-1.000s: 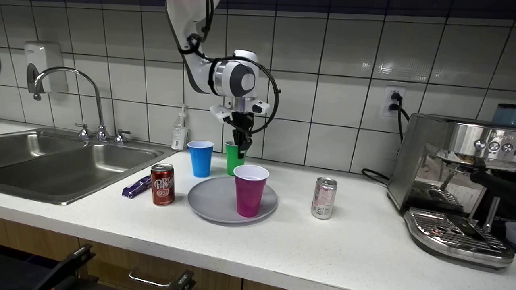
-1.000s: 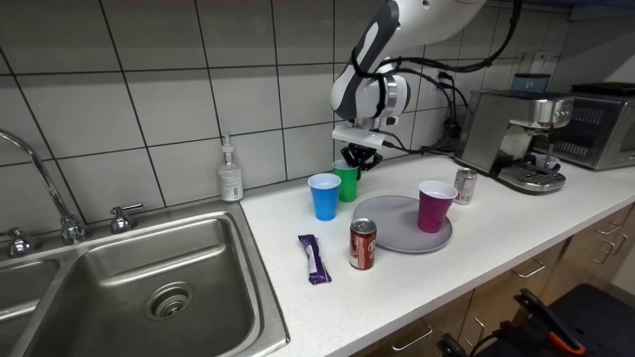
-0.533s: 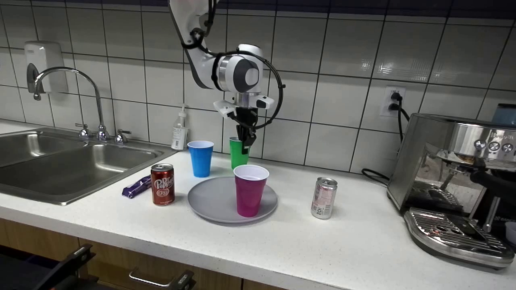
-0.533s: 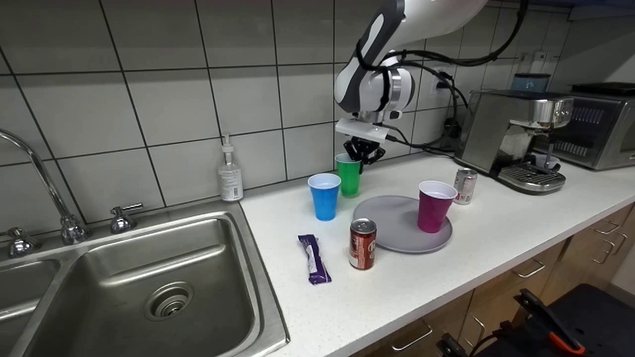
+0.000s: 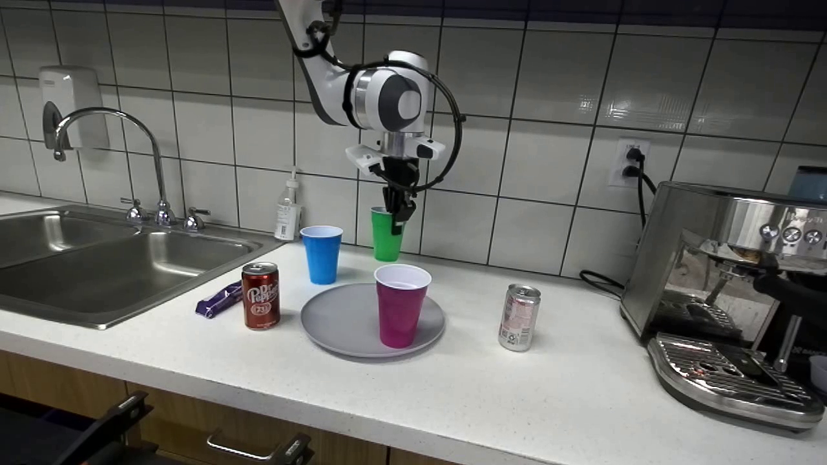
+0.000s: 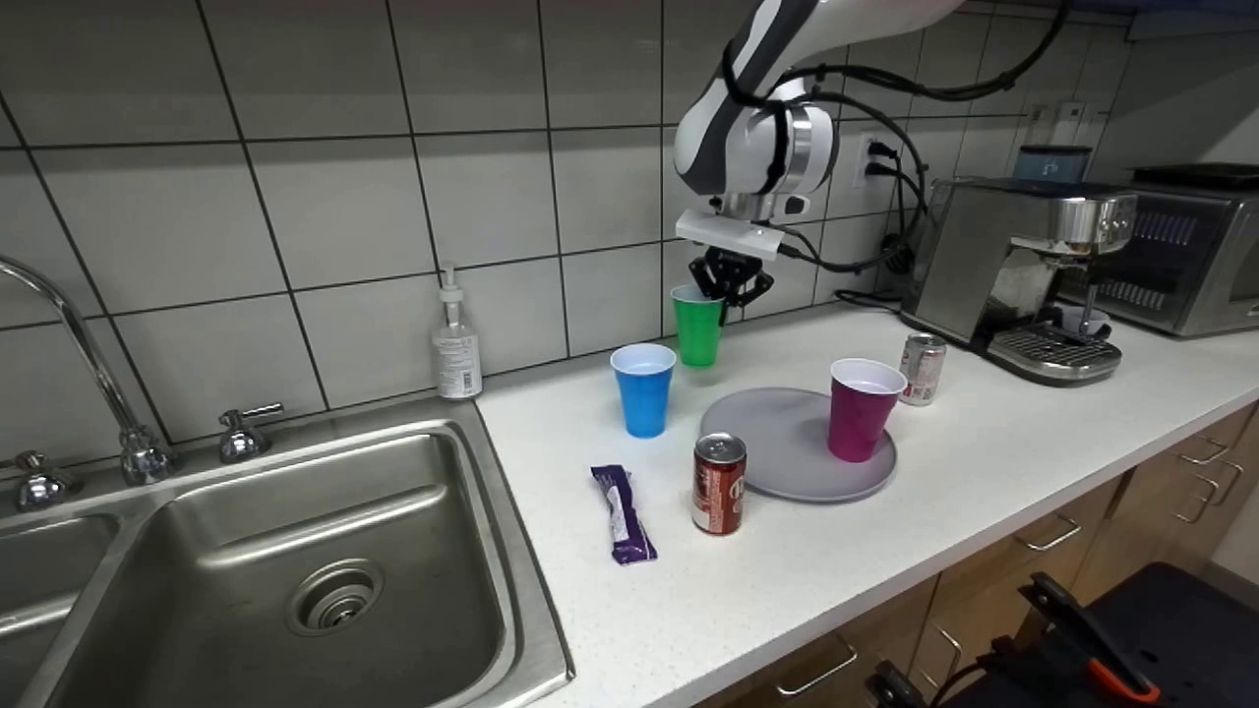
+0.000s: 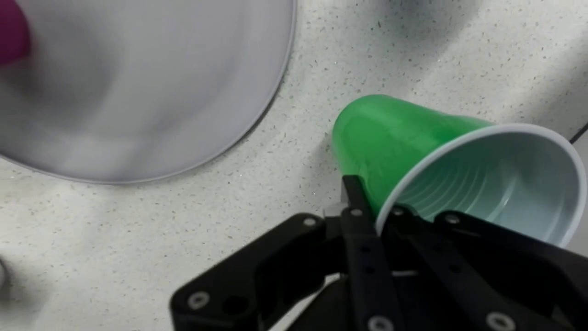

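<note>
Gripper [image 7: 376, 204] clamped on side wall of green cup [image 7: 390, 142]: rim caught between the fingers [image 7: 354, 193], one outside, one inside the mouth. Wrist view: cup base toward 10 o'clock, mouth toward 4; gray plate [image 7: 151, 92] at 10 o'clock from gripper, cup not touching it. In both exterior views cup about upright below white arm [image 5: 387, 103], near tiled wall [image 5: 546, 161]; base seems off the counter [image 5: 581, 400].

Clock centered on plate, in an exterior view: green cup at 12, beyond the plate. Magenta cup [image 5: 402, 310] stands on plate, base toward 4. Blue cup [image 5: 322, 258] upright at 11, apart from green one. Pump bottle [image 5: 287, 216] also 11, farther out, by the wall. Red soda can [image 5: 261, 297] upright between 9 and 10, off the plate. Pale soda can [image 5: 519, 316] upright at 3, off the plate too. Coffee machine [image 5: 675, 245] at 3, farther out. Sink [image 5: 187, 258] with faucet [image 5: 159, 174] between 9 and 10, past red can.

Purple wrapped bar [image 6: 624, 514] lies on counter; in an exterior view it's at 8 o'clock from red can, near, not touching. Countertop oven [image 6: 1180, 256] there at 3 o'clock from coffee machine, partly hidden behind it.
</note>
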Tool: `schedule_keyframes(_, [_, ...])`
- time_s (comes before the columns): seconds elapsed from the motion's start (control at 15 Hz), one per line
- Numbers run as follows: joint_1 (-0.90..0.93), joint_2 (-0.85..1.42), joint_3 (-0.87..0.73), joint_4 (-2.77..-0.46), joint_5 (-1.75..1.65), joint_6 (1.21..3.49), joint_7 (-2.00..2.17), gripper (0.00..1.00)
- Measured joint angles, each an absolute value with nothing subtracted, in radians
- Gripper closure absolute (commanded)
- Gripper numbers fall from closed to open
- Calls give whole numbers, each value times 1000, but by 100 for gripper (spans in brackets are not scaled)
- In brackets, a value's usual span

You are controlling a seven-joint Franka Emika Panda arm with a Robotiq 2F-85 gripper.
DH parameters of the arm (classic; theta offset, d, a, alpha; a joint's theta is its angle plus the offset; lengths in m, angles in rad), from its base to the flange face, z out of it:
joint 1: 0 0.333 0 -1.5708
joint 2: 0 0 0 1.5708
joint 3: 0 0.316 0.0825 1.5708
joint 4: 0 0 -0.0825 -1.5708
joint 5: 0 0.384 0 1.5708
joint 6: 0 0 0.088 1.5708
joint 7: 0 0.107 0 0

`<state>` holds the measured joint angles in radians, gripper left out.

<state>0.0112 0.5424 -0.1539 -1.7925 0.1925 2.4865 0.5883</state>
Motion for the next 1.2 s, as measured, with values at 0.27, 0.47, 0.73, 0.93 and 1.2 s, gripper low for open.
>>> schedule_keyframes(0.27, [17, 494, -154, -1850, 192, 2487, 588, 100])
schedule_keyframes(0.47, [22, 456, -154, -1901, 191, 2487, 590, 100])
schedule_keyframes(0.73, [25, 421, -157, -1959, 187, 2487, 593, 100])
schedule_keyframes(0.93, [26, 413, -165, -1989, 167, 2487, 609, 100])
schedule_keyframes(1.2, [26, 413, -177, -2017, 133, 2487, 630, 100])
